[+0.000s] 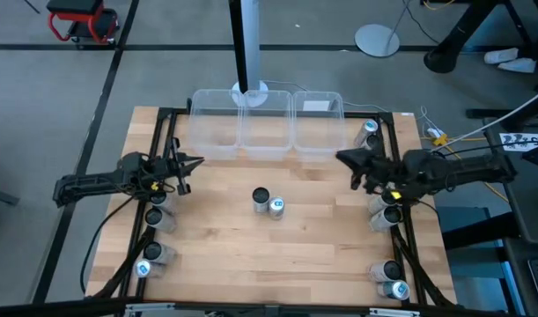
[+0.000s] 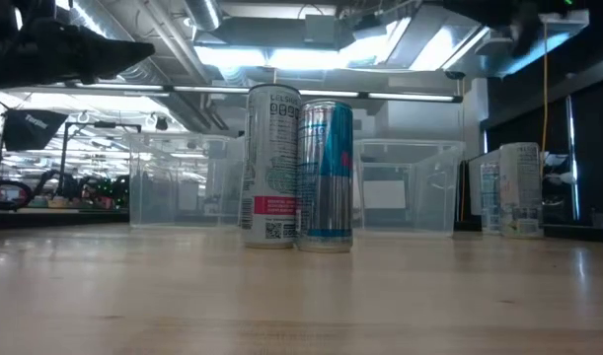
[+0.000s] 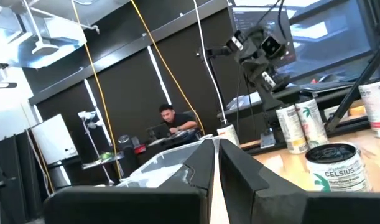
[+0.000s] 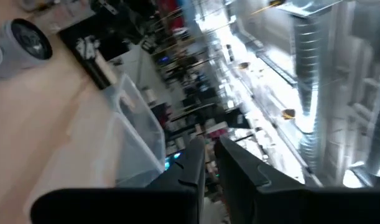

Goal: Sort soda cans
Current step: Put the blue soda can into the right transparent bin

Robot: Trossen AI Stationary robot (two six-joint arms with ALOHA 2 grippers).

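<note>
Two soda cans stand upright side by side at the table's middle: one with a dark top [image 1: 261, 200] [image 2: 272, 166] and one with a teal-blue top [image 1: 276, 206] [image 2: 326, 176]. More soda cans stand along the left edge [image 1: 154, 216] and the right edge [image 1: 385, 212]. My left gripper [image 1: 198, 163] [image 3: 216, 163] hovers shut, left of the middle pair, pointing toward the table's right. My right gripper [image 1: 341, 158] [image 4: 209, 160] hovers shut above the table, right of the pair, pointing toward the left. Neither holds anything.
Three clear plastic bins [image 1: 267, 128] [image 2: 410, 187] stand in a row at the far edge. A dark frame rail [image 1: 408, 229] runs along each side, with cans beside it, also near both front corners [image 1: 394, 280] [image 1: 151, 261]. Bare wood [image 1: 269, 264] lies in front of the middle pair.
</note>
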